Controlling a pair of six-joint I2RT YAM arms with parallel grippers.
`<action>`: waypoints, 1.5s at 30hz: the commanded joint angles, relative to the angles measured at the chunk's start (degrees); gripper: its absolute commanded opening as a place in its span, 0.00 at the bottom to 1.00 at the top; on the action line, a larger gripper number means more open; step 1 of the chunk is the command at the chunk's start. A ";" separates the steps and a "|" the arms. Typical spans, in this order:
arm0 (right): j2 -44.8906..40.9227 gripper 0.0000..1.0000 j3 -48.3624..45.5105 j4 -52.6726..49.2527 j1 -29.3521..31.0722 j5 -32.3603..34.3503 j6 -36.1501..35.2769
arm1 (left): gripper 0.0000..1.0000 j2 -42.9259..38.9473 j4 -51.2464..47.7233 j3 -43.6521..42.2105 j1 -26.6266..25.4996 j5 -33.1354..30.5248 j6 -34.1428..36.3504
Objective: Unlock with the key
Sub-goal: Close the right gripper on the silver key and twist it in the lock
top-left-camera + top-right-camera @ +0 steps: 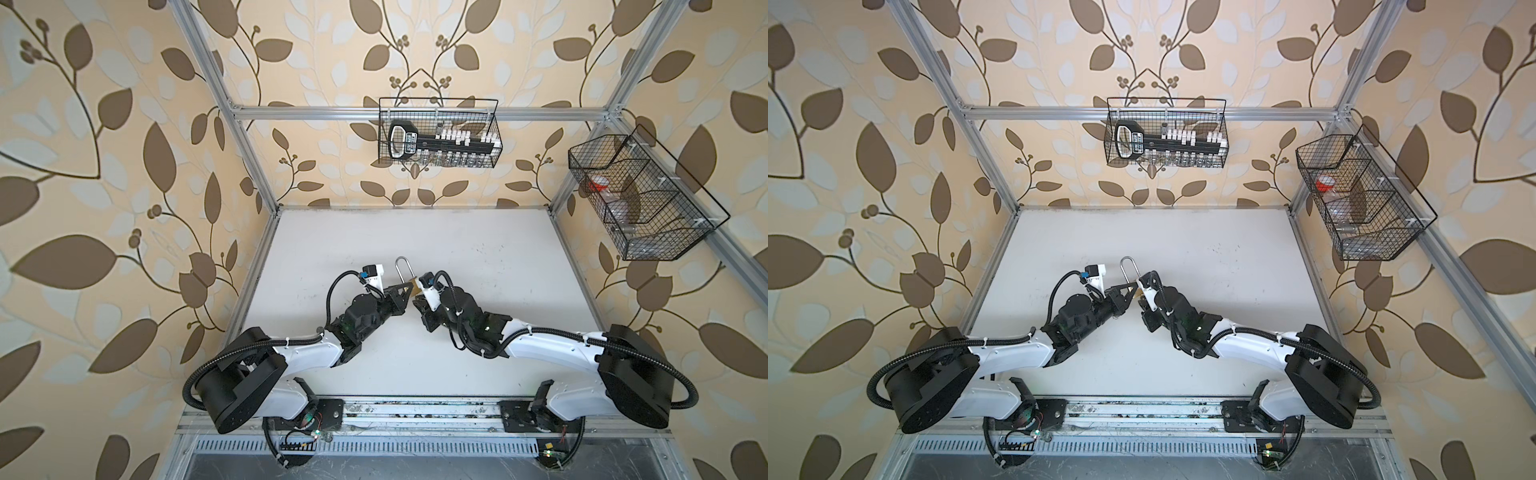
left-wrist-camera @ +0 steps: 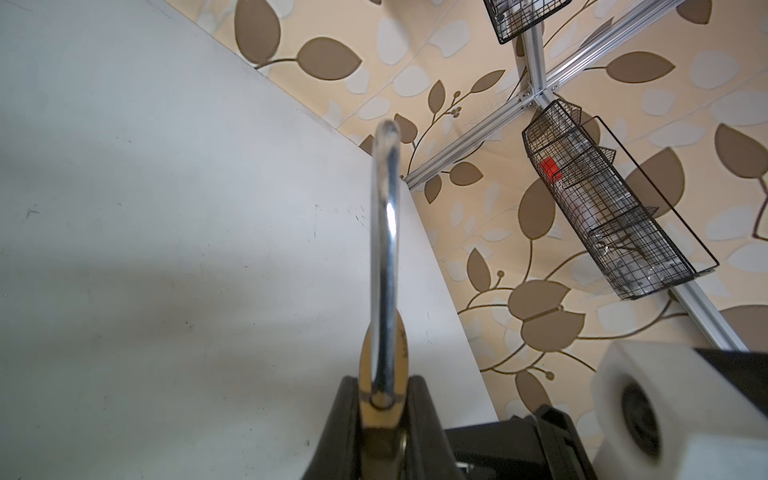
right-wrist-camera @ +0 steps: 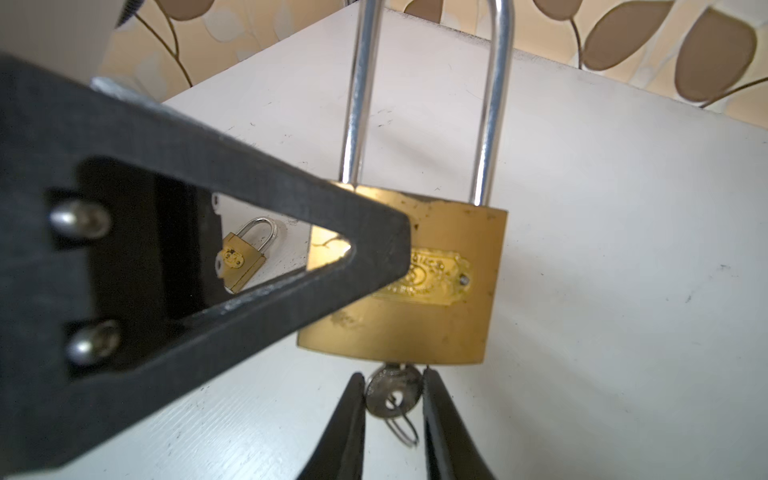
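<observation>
No word, brand or number can be read anywhere. The brass padlock (image 3: pixel 419 316) carries an embossed plate (image 3: pixel 436 276) on its face; raised lettering runs along the plate, but it is worn and partly hidden behind a black finger, so no letter is sure. A small padlock (image 3: pixel 243 262) lying farther off on the table bears a similar emblem, too tiny to read. In both top views a white label (image 1: pixel 410 146) (image 1: pixel 1136 145) with dark print sits on the black handle in the back wire basket (image 1: pixel 496 124) (image 1: pixel 1224 124); the print is blurred.
</observation>
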 commanded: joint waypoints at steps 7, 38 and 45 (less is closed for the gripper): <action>0.05 0.25 1.36 -0.92 0.70 3.30 -0.83 | 0.00 0.35 8.15 1.65 -0.65 -0.13 0.23; 0.76 0.10 2.06 -1.45 0.87 2.94 -0.30 | 0.00 -0.82 8.38 0.71 -0.79 -2.68 0.30; 0.42 0.02 1.89 -1.19 0.85 2.73 -0.09 | 0.00 -0.64 8.37 0.81 -0.81 -2.30 0.67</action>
